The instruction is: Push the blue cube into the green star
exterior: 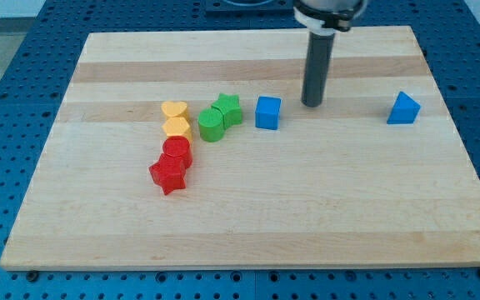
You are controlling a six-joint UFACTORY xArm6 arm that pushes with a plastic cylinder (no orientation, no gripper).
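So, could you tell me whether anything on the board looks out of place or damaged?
Nothing stands out. The blue cube sits apart from the green star, my tip is to the cube's right, and every block rests flat on the board.

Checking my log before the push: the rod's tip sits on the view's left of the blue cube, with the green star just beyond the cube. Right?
Not quite. My tip sits on the view's right of the blue cube, not its left; the camera view shows this. The green star is just beyond the cube, as you said.

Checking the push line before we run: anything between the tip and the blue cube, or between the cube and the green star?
Nothing visible. My tip sits just to the view's right of the blue cube, bare board between. The green star lies to the cube's left across a small open gap; the green cylinder is beyond the star.
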